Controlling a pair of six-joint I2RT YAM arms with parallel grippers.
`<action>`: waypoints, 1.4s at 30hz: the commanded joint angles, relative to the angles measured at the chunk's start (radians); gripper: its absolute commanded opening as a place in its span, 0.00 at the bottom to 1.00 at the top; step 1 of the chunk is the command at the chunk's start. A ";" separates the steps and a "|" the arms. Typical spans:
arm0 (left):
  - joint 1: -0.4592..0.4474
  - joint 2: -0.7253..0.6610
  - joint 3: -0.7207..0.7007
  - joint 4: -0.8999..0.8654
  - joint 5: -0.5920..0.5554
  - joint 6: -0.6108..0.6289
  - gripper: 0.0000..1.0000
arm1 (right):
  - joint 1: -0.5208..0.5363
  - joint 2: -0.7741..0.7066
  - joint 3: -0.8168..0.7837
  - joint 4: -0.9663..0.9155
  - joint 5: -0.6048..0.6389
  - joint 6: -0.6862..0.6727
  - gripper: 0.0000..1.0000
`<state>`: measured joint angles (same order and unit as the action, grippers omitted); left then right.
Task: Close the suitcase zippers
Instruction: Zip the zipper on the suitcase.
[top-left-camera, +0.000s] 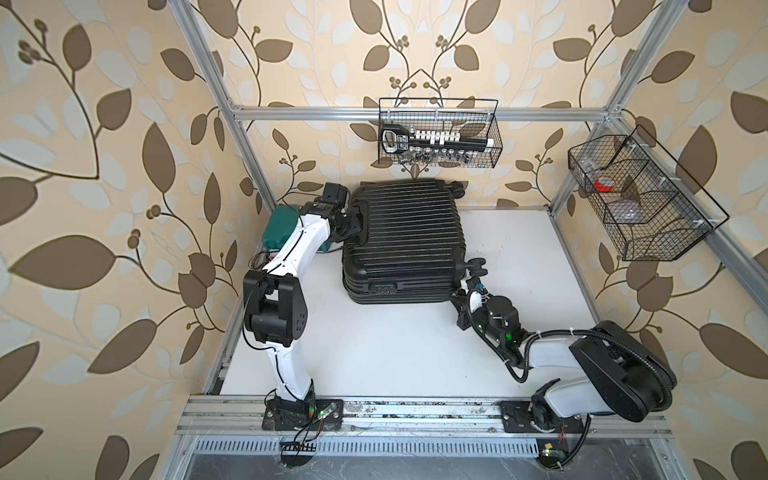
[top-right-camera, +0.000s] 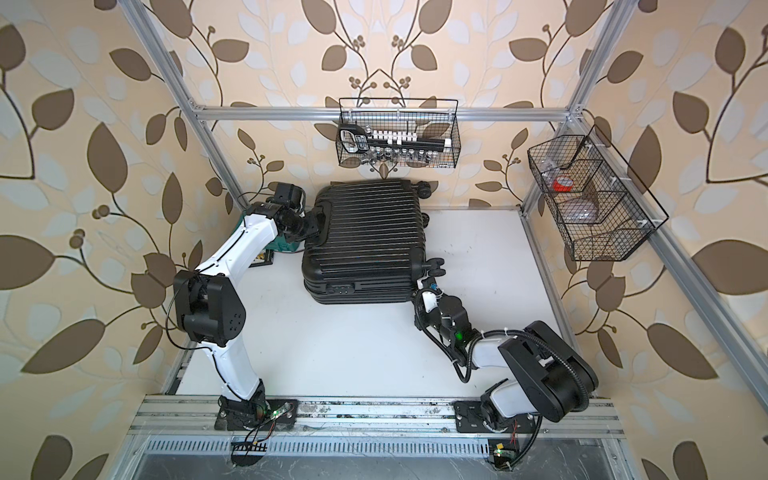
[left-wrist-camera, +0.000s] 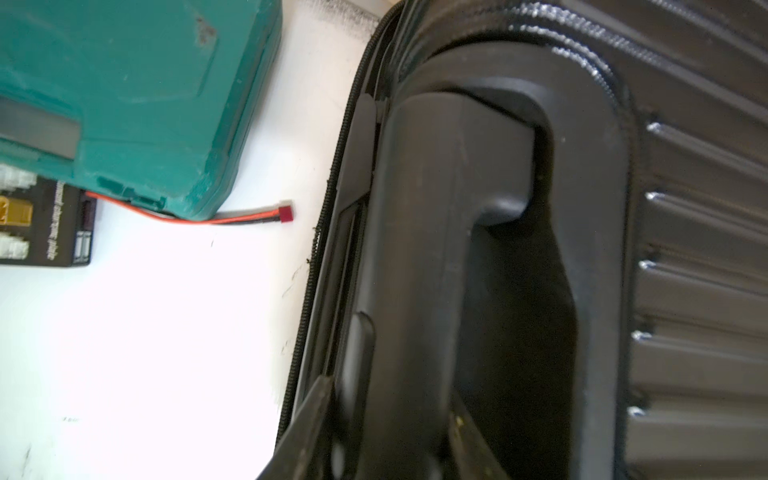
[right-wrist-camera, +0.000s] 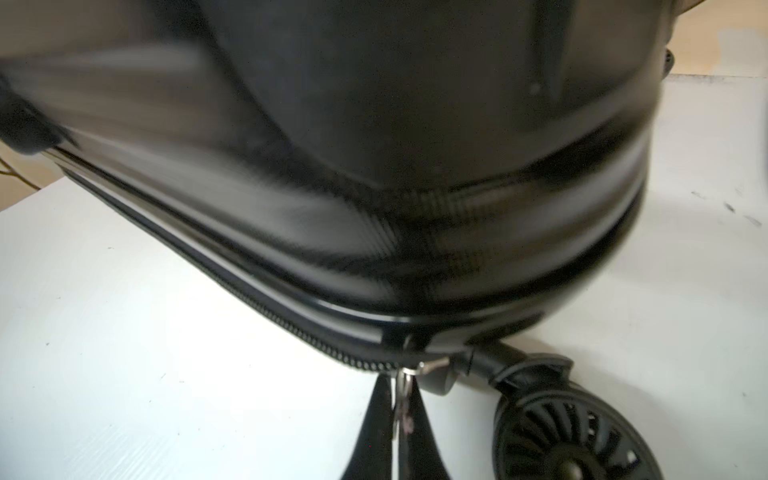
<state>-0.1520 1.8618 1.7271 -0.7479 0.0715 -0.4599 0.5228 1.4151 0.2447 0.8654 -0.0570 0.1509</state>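
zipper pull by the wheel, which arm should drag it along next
Right: the right gripper is shut on the zipper pull at the suitcase corner by the wheel; the left gripper clasps the handle.

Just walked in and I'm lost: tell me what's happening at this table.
A two-armed robot is working on zipping a black suitcase that lies flat on the white table. The left tool is clamped around the handle on one edge, apparently to steady the case. The right tool is pinched shut on a metal zipper pull at a corner beside a wheel. How much of the seam is zipped cannot be told.
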 joint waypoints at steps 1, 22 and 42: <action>-0.014 -0.075 0.007 0.037 0.001 -0.311 0.22 | 0.052 -0.075 -0.005 0.025 -0.096 -0.054 0.00; -0.034 -0.078 0.128 0.061 -0.130 -0.182 0.12 | 0.089 -0.227 -0.012 -0.196 -0.143 -0.119 0.00; -0.046 -0.077 0.118 0.106 -0.174 -0.219 0.08 | 0.122 -0.346 0.002 -0.274 -0.330 -0.162 0.00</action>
<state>-0.1848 1.8389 1.7805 -0.8391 -0.0166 -0.3912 0.5880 1.1179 0.2317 0.5011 -0.1616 0.0433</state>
